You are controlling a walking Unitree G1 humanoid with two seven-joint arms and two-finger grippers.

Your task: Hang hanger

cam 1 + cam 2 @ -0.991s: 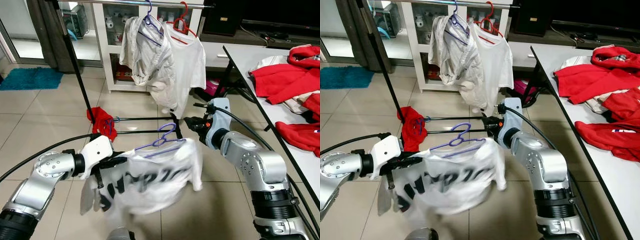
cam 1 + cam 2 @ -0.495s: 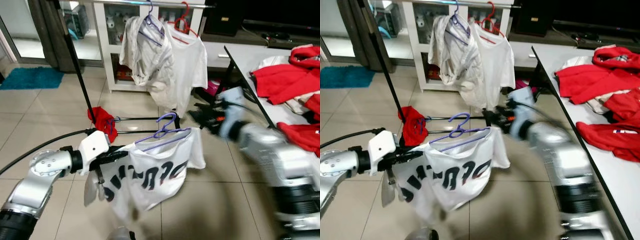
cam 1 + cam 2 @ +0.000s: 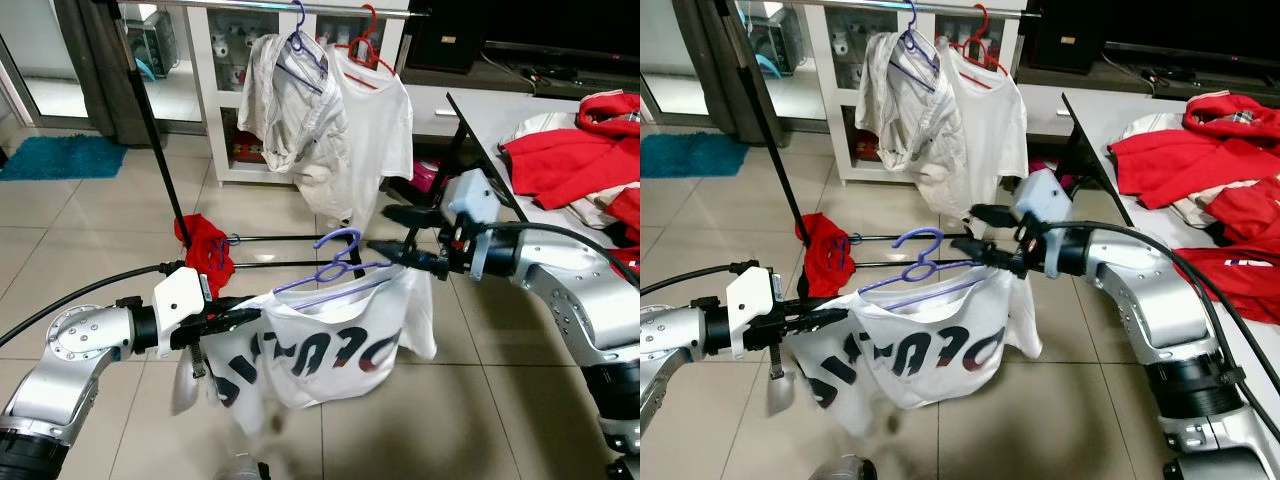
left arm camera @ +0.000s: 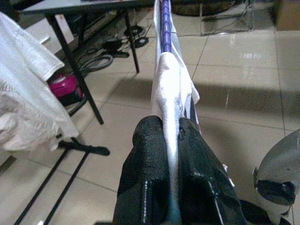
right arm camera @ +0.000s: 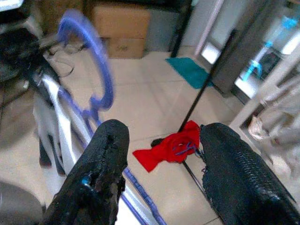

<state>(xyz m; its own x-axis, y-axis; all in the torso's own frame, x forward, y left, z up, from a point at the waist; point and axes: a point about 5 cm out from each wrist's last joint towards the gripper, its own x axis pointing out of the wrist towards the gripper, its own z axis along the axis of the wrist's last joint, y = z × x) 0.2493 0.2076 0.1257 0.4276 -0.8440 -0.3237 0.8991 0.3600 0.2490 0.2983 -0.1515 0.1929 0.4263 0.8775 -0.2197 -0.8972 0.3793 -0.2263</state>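
Between the two arms, low over the tiled floor, a purple plastic hanger (image 3: 335, 268) carrying a white printed T-shirt (image 3: 320, 345) lies with its long axis running left-right. Left gripper (image 4: 171, 140) pinches the shirt's shoulder end. Right gripper (image 3: 400, 235), fingers spread wide, sits just beside the hook, nearer it.

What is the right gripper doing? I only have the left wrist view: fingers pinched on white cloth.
Observer: The right gripper is open, its fingers spread beside the far end of the purple plastic hanger.
Operator: Is the hook free?
Observer: Yes. The hanger's hook points up in open air, well below the silver clothes rail.
Operator: Is there room up there?
Observer: Two garments hang there, a cream one and a white T-shirt on a red hanger; the rail is bare to their left.
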